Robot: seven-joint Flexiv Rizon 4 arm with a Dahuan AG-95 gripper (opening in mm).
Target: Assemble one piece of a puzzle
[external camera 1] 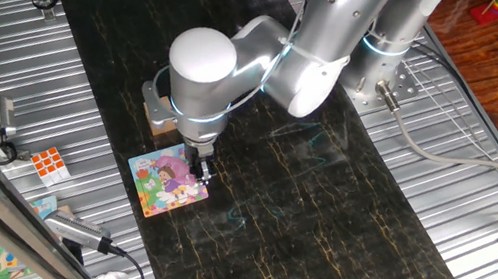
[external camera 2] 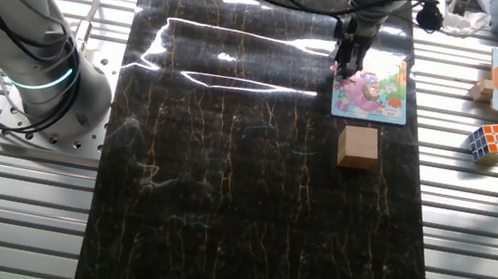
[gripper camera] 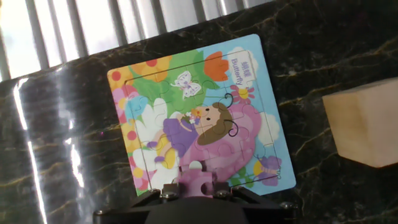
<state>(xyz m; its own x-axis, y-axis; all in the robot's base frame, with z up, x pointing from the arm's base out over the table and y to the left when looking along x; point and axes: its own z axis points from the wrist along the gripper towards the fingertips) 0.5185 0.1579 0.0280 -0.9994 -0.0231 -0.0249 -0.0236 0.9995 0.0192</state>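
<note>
Pinched between dark gripper (gripper camera: 198, 194) fingers, lowest in hand view: flat pink piece (gripper camera: 197, 180) with knobbed outline, just over near edge of puzzle (gripper camera: 200, 115). Glossy cartoon board, flat on black veined marble-look strip of table (external camera 1: 336, 225), ribbed metal slats either side. Tan wooden block (external camera 2: 358, 146), matte, just beside puzzle. Rubik's cube (external camera 2: 491, 142) on slats near table edge, seen only in fixed views

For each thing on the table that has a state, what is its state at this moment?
Two-finger gripper: shut on the piece, low over the board's edge.
Small pink-magenta puzzle piece: held between the fingers, not yet seated.
Flat square cartoon jigsaw board: lying flat on the dark mat.
Tan wooden block: resting beside the board, untouched.
</note>
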